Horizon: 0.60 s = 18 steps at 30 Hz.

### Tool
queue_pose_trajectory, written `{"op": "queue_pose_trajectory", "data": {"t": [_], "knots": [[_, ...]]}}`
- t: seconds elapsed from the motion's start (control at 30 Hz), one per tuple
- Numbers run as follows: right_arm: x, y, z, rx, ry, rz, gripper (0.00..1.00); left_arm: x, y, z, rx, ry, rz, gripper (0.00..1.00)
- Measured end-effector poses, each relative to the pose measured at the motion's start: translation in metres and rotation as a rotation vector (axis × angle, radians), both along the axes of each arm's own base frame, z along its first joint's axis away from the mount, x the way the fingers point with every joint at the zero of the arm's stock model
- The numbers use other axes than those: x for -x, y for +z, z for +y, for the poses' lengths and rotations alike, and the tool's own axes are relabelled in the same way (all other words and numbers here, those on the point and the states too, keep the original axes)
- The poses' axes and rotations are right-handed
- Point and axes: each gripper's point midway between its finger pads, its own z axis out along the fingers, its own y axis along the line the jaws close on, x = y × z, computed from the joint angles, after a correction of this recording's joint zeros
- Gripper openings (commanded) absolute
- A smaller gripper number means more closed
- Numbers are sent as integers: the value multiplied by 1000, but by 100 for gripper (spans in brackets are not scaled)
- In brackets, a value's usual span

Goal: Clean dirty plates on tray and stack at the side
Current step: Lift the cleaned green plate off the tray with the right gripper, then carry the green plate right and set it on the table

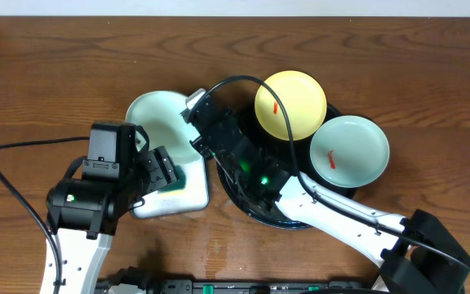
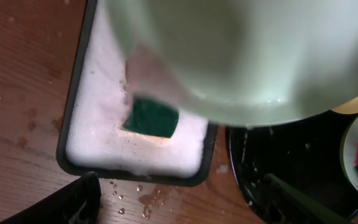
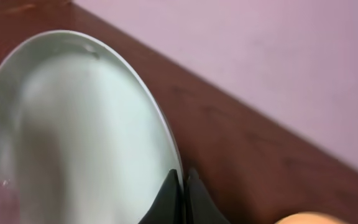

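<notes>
My right gripper point(image 1: 194, 121) is shut on the rim of a pale mint plate point(image 1: 155, 114) and holds it tilted over the far end of the foam tray. In the right wrist view its jaws point(image 3: 184, 179) pinch the plate's edge point(image 3: 92, 137). No smear shows on this plate. A pale yellow plate point(image 1: 290, 104) and a second mint plate point(image 1: 349, 149), each with a red smear, lie on the black tray point(image 1: 345, 193). My left gripper point(image 1: 166, 171) hangs open over the foam with nothing in it. Its fingers point(image 2: 73, 205) frame wet wood below the held plate point(image 2: 247, 56).
A white rectangular dark-rimmed tray point(image 1: 170, 204) full of foam holds a green sponge point(image 2: 149, 118). Water drops lie on the wood in front of it point(image 2: 148, 202). The black tray's rim point(image 2: 238, 168) sits just right of it. Cables trail along the left and over the right arm.
</notes>
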Motion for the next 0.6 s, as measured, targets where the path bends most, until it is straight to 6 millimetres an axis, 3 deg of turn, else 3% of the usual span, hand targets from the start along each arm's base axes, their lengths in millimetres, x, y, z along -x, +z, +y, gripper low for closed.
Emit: {"op": "queue_pose_trajectory", "data": {"t": [0.6], "knots": [[-4, 24, 0, 111, -10, -177, 1, 0, 0, 0, 0, 0, 0, 82]]}}
